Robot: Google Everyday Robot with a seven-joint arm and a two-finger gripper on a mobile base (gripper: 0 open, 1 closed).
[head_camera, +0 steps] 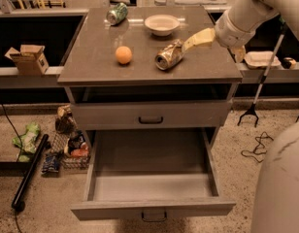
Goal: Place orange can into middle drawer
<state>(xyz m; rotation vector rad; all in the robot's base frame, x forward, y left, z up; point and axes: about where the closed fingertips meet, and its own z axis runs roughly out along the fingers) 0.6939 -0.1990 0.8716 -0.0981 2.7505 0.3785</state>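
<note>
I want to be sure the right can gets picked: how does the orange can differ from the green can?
The orange can is orange-gold and dented; the green can is green. The orange can lies near the middle of the cabinet top, with the gripper close beside it; the green can lies at the back left corner, away from the gripper. Both lie on their sides.
</note>
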